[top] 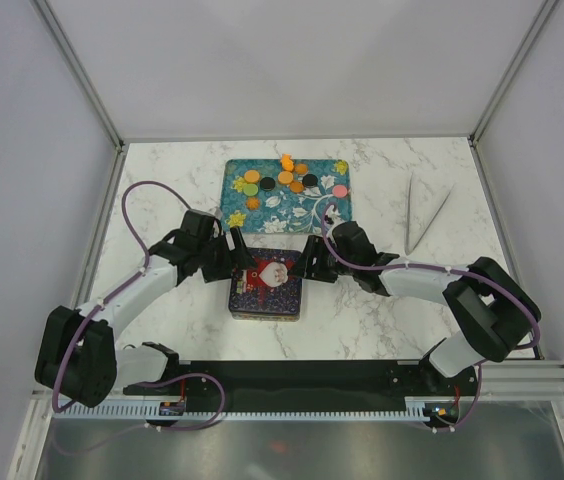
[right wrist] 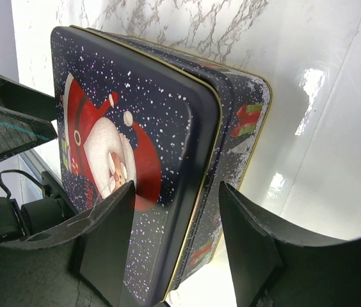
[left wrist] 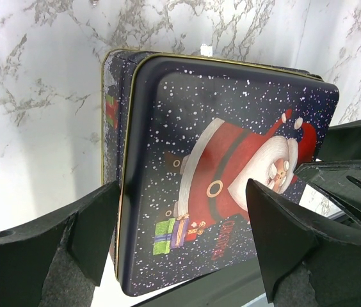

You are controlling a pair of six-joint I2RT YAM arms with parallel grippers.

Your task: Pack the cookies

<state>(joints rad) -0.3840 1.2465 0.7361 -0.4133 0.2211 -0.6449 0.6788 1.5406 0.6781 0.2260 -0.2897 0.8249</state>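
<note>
Left fingers (left wrist: 283,243), right fingers (right wrist: 251,256) spread astride tin (left wrist: 219,160) (nothing gripped); cookies (top: 285,178) flat, faces up, on tray (top: 234,216).

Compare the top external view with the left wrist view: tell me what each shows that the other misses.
Only the top view: the teal tray at the far side, with the cookies on it. Only the left wrist view: the gift print on the side of the Santa tin, and the left gripper straddling its lid edge. Both: that tin, lid on, and the marble table.
</note>
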